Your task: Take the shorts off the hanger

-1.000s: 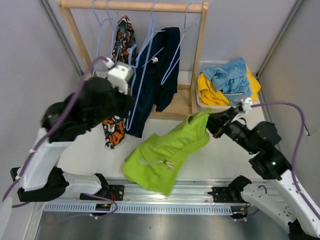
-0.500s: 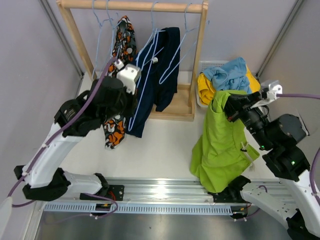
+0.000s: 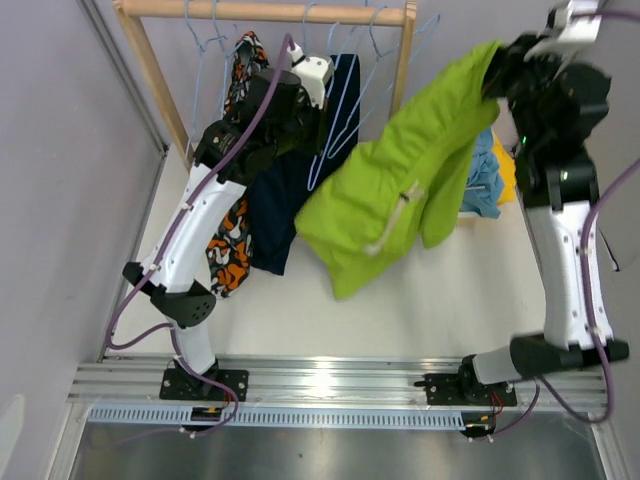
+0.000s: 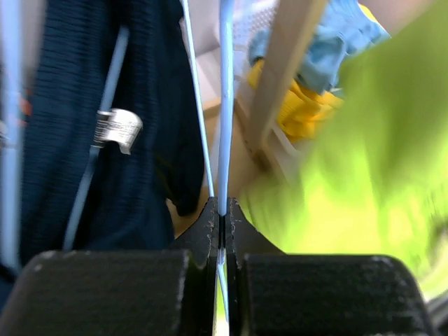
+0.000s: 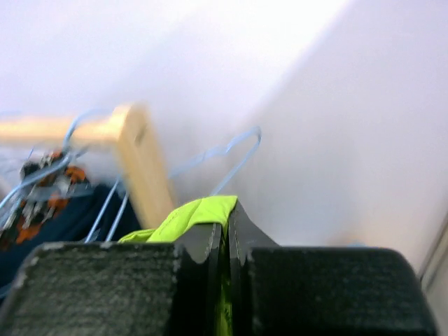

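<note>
Shorts in lime green [image 3: 400, 190] hang from my right jaws, which are clenched tight on an upper edge of the cloth; in my right wrist view a fold of that green pokes out between them. Seen from above, my right arm [image 3: 560, 230] stands raised at about 2 o'clock on the tabletop [image 3: 420, 320]. The green pair drapes down from it toward 8 o'clock, clear of the surface, with its lower corner over the middle of the tabletop. A pale drawstring [image 3: 392, 222] dangles across its front.

At 9 o'clock of the green pair, the navy shorts [image 3: 275, 215] hang on the wooden rack [image 3: 265, 12], which stands at 12 o'clock. The orange-black-white patterned shorts [image 3: 228, 255] hang at 9 o'clock of the navy pair.

My left jaws are clenched on a thin light blue wire hanger [image 4: 225, 105], the wire pinched straight between them. In my left wrist view the navy pair sits at 9 o'clock of that wire, with a small pale tag [image 4: 117, 129] on it.

At 3 o'clock of the rack's right post [image 3: 402, 70], partly behind the green cloth, the light blue shorts [image 3: 482, 180] and the yellow shorts [image 3: 506, 170] lie heaped together. My left wrist view shows the blue on top of the yellow, beside the mesh of a white basket [image 4: 246, 15]
</note>
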### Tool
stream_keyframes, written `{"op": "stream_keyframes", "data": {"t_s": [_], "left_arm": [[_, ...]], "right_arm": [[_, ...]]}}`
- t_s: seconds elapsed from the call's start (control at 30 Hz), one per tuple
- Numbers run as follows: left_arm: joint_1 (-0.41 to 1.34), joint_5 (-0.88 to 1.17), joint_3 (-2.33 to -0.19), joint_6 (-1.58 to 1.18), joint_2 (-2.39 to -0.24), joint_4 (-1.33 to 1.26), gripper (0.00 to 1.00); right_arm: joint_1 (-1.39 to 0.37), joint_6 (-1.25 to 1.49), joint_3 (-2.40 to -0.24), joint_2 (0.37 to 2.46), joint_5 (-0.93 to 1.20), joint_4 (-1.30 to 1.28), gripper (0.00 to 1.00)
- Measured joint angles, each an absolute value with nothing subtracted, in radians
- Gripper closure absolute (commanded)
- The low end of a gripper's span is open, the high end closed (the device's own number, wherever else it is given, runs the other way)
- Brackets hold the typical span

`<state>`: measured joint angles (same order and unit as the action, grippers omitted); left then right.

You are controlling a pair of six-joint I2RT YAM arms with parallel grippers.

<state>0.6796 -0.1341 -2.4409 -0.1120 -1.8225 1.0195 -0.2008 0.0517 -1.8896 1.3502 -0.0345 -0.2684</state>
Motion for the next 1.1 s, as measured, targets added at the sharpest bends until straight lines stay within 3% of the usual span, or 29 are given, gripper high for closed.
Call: {"op": "stream_keyframes", "data": {"t_s": [0.17,0.3,0.47,0.6,0.73,0.8,0.87,1.03,1.1], "left_arm": [[0.624,-0.099,-2.437,-0.113,-1.824,0.970,1.00],[0.600,-0.074,-2.437,-0.113,-1.824,0.951,1.00],[0.590,-0.046,-2.432,-0.112,-1.824,0.943,1.00],[0.589,-0.033,-2.436,-0.113,-1.831,0.934,1.00],[0.588,-0.007,-2.476,-0.115,-1.872,0.923,1.00],[0.588,0.001,-2.479,-0.115,-1.886,0.914,1.00],[0.588,0.007,-2.479,-0.115,-1.896,0.905,1.00],[0.588,0.012,-2.500,-0.132,-1.924,0.882,1.00],[0.588,0.014,-2.519,-0.141,-1.940,0.862,1.00]], "right_arm": [[-0.104,0.058,-2.358,1.685,0.020,-0.252,1.00],[-0.088,0.049,-2.505,1.845,0.025,-0.147,1.00],[-0.074,0.031,-2.407,1.941,-0.033,-0.025,1.00],[-0.062,0.035,-2.099,1.963,-0.138,0.089,1.00],[-0.054,0.084,-1.953,2.083,-0.302,0.058,1.00],[-0.044,0.131,-1.950,2.167,-0.369,-0.019,0.90],[-0.030,0.194,-1.953,2.225,-0.420,-0.120,0.67],[0.001,0.368,-1.879,2.194,-0.482,-0.271,0.27],[0.003,0.428,-1.746,2.093,-0.477,-0.257,0.26]]}}
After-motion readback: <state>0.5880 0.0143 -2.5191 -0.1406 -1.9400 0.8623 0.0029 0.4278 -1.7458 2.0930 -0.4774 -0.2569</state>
